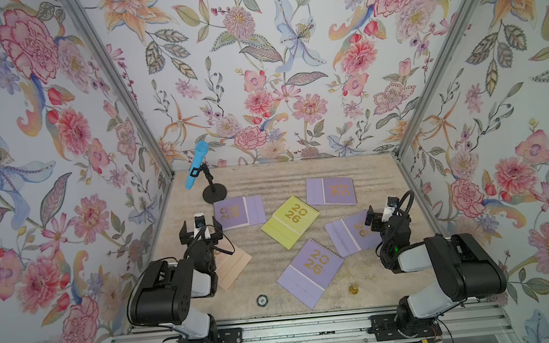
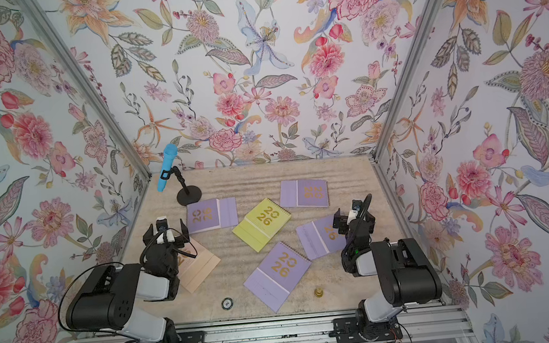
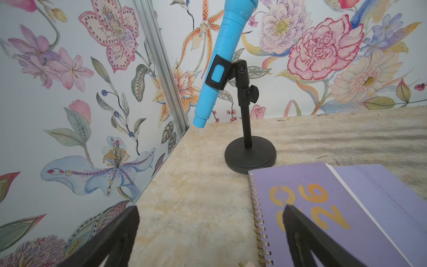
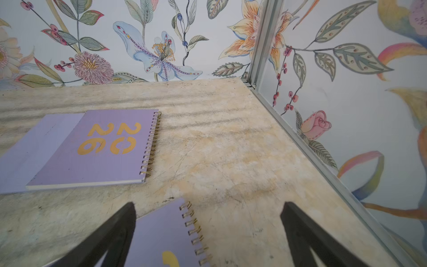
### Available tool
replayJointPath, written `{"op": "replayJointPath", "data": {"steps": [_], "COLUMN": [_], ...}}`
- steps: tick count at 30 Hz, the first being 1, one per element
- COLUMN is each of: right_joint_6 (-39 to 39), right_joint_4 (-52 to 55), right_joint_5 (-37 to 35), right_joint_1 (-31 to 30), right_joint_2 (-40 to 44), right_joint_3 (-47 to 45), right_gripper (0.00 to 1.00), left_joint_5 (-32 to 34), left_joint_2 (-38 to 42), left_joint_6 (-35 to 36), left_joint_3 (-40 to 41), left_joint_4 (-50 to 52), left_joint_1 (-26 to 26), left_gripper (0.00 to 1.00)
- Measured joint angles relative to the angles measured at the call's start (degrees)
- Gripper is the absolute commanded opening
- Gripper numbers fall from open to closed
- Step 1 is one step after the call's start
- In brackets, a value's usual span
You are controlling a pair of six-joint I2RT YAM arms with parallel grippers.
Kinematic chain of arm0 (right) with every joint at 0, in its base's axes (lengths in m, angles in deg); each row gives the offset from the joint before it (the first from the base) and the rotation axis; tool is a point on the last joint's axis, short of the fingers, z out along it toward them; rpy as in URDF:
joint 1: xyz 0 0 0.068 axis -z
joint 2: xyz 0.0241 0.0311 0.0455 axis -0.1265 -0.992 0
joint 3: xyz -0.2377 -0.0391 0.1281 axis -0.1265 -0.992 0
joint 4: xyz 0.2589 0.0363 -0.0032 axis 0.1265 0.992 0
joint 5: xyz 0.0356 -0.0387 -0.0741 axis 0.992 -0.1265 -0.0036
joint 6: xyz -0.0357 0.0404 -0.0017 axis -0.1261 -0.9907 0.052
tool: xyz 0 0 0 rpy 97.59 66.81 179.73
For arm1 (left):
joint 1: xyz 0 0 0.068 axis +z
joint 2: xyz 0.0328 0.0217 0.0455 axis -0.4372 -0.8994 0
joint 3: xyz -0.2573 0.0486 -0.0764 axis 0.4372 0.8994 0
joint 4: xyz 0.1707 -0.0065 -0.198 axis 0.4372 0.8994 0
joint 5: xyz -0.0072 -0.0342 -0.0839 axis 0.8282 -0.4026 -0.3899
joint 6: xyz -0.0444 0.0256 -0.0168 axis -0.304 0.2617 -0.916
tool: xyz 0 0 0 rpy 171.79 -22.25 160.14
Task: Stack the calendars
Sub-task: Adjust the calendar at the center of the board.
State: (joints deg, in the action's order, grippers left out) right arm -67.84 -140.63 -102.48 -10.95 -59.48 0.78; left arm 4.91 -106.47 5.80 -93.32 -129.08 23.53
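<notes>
six calendars lie flat on the table (image 1: 280, 178), none stacked. the yellow-green calendar (image 1: 290, 222) occupies the centre; the far-left lilac calendar (image 1: 239, 212), far-right lilac calendar (image 1: 331, 191), right lilac calendar (image 1: 348, 235) and front lilac calendar (image 1: 310, 271) surround it. both top views show all six, but the left arm (image 1: 175, 289) covers part of the peach calendar (image 1: 235, 265). the left wrist view shows only the far-left lilac calendar (image 3: 323, 208); the right wrist view, the far-right lilac calendar (image 4: 92, 150) and a corner of the right lilac calendar (image 4: 161, 231). the left gripper (image 1: 201, 229) and right gripper (image 2: 354, 218) hang above the table, fingers released and spread wide, grasping nothing. a blue microphone (image 1: 197, 165) on a black stand (image 1: 214, 194) sits in the far-left corner. a small disc (image 1: 261, 300) and a small gold object (image 1: 354, 289) sit near the front edge.
</notes>
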Motion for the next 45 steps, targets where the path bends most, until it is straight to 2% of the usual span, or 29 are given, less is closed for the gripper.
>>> {"op": "replayJointPath", "data": {"steps": [22,27,30,32,35,40,45], "right_joint_6": [0.0,0.68,1.29,-0.33,-4.85,-15.43,-26.97], "right_joint_4": [-0.02,2.8,15.13,27.06,43.91,70.93,91.71], "right_joint_5": [0.22,-1.88,-4.37,-6.64,-10.4,-10.45,-3.41], "right_joint_1": [0.15,-0.79,-4.37,-6.25,-8.96,-13.55,-15.47], "right_joint_2": [0.0,4.46,15.37,22.47,28.85,31.45,30.34], "right_joint_3": [0.0,-0.63,1.42,6.97,17.09,30.73,35.45], "right_gripper": [0.99,0.99,0.99,0.99,0.99,0.99,0.99], "left_joint_5": [0.13,3.96,7.19,8.22,9.42,9.2,5.97], "left_joint_2": [0.0,4.22,12.11,16.94,20.76,21.53,19.76], "left_joint_6": [-0.17,-0.5,-1.18,-2.67,-6.08,-13.07,-21.03], "left_joint_3": [0.0,-0.35,-4.5,-10.01,-19.93,-32.92,-36.76], "left_joint_4": [0.66,5.95,16.26,25.31,39.1,61.59,78.51], "left_joint_1": [0.04,-0.52,-1.46,-2.01,-2.91,-7.15,-13.46], "left_gripper": [1.0,1.0,0.98,0.96,0.93,0.88,0.8]}}
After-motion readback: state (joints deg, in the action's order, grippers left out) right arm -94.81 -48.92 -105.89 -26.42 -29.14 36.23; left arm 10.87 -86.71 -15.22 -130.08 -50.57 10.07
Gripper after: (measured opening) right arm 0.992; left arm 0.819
